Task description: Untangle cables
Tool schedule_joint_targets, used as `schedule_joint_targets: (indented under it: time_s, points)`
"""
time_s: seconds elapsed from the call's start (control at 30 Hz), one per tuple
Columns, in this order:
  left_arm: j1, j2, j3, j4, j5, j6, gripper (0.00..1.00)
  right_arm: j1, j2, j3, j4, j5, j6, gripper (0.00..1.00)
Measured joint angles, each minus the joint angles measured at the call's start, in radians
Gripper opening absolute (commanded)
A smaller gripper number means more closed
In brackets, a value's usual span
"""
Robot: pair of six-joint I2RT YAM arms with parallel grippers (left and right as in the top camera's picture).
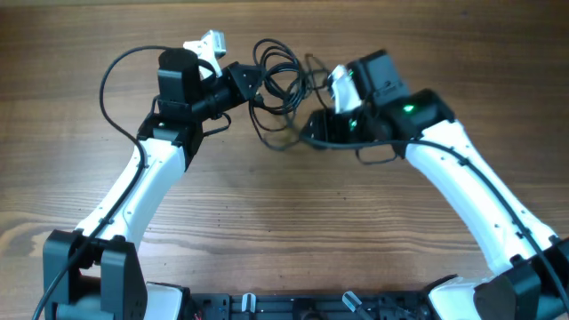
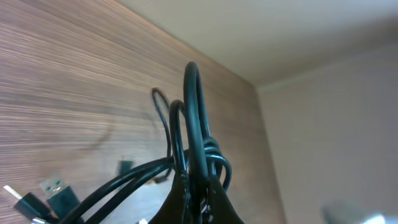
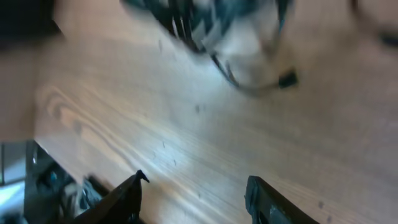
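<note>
The cables (image 1: pixel 277 84) are a tangle of thin black loops at the far middle of the wooden table, between my two arms. My left gripper (image 1: pixel 245 82) is shut on the left side of the bundle; the left wrist view shows its jaws (image 2: pixel 200 196) pinched on upright cable loops (image 2: pixel 193 118), with USB plug ends (image 2: pixel 53 191) at the lower left. My right gripper (image 1: pixel 313 124) is open and empty at the right of the tangle. The right wrist view shows its spread fingers (image 3: pixel 196 190) over bare wood, with blurred cable loops (image 3: pixel 249 81) further off.
The table (image 1: pixel 293 213) is brown wood grain. Thicker black arm wires loop beside each white arm, one at the far left (image 1: pixel 111 80). The arm bases and a black rail (image 1: pixel 293 307) sit at the near edge.
</note>
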Motion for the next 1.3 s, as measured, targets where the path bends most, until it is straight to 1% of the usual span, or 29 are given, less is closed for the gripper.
schedule_joint_targets:
  time_s: [0.1, 0.17, 0.3, 0.5, 0.7, 0.87, 0.93, 1.0, 1.1, 1.2, 1.23, 1.3]
  points:
    - [0.000, 0.000, 0.000, 0.000, 0.080, 0.000, 0.04, -0.039, 0.000, 0.087, 0.097, -0.002, 0.014, 0.52]
    - [0.000, 0.000, 0.000, -0.007, 0.119, 0.000, 0.04, -0.037, 0.000, 0.094, 0.154, -0.003, 0.060, 0.52]
    - [0.000, 0.000, 0.000, -0.011, 0.144, 0.000, 0.04, -0.016, 0.026, 0.094, 0.184, -0.003, 0.158, 0.49]
    - [-0.006, 0.000, 0.000, -0.038, 0.144, -0.001, 0.04, -0.010, 0.147, 0.094, 0.237, 0.005, 0.359, 0.47]
    - [-0.045, 0.000, 0.000, -0.068, 0.092, -0.016, 0.04, -0.010, 0.206, 0.094, 0.321, 0.005, 0.458, 0.41]
    - [-0.068, 0.000, 0.000, -0.069, 0.068, -0.047, 0.04, -0.010, 0.241, 0.094, 0.339, 0.018, 0.483, 0.36]
    - [-0.069, 0.000, 0.000, -0.070, 0.064, -0.061, 0.04, -0.009, 0.265, 0.094, 0.340, 0.028, 0.486, 0.31]
    - [-0.069, 0.000, 0.000, -0.070, 0.062, -0.077, 0.04, -0.008, 0.281, 0.094, 0.340, 0.035, 0.487, 0.29]
    - [-0.069, 0.000, 0.000, -0.071, 0.061, -0.092, 0.04, -0.005, 0.288, 0.094, 0.340, 0.054, 0.461, 0.28]
    - [-0.069, 0.000, 0.000, -0.071, 0.061, -0.102, 0.04, -0.005, 0.288, 0.094, 0.336, 0.062, 0.425, 0.24]
    - [-0.069, 0.000, 0.000, -0.071, 0.061, -0.103, 0.04, -0.005, 0.288, 0.094, 0.335, 0.061, 0.413, 0.21]
    - [-0.069, 0.000, 0.000, -0.081, 0.061, -0.106, 0.04, -0.015, 0.288, 0.094, 0.334, 0.038, 0.361, 0.10]
